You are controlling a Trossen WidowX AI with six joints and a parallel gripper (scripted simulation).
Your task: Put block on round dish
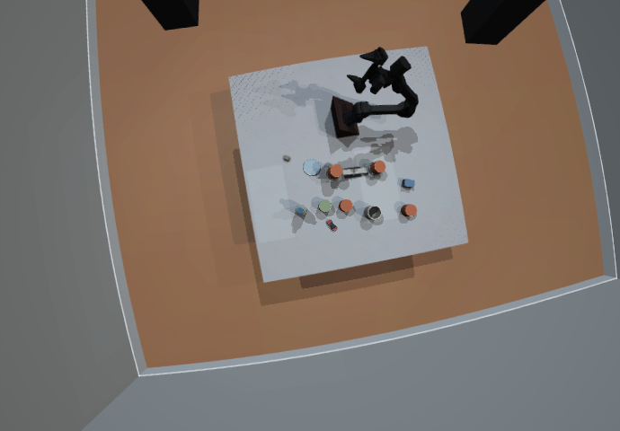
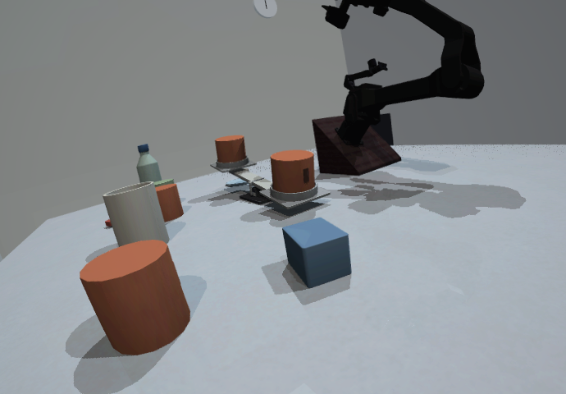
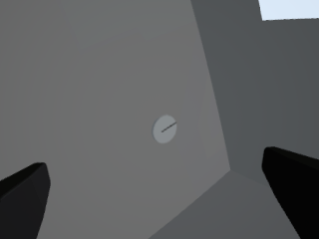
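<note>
1. a black robot gripper (image 1: 361, 68) (image 3: 159, 166), fingers spread wide and holding nothing, hangs high over the table (image 1: 280, 259) (image 2: 413, 325), well apart from the balance (image 1: 355, 171) (image 2: 245, 176).
2. two orange cups, one near the dish (image 1: 335, 171) (image 2: 230, 148) and one at the far end (image 1: 377, 166) (image 2: 292, 171), stand on the tilted balance, the far-end cup lower.
3. the round dish (image 1: 311, 167) lies beside the balance; it appears bare, though the overhead view is small.
4. the hidden block is out of sight; which cup covers it cannot be seen directly.
</note>
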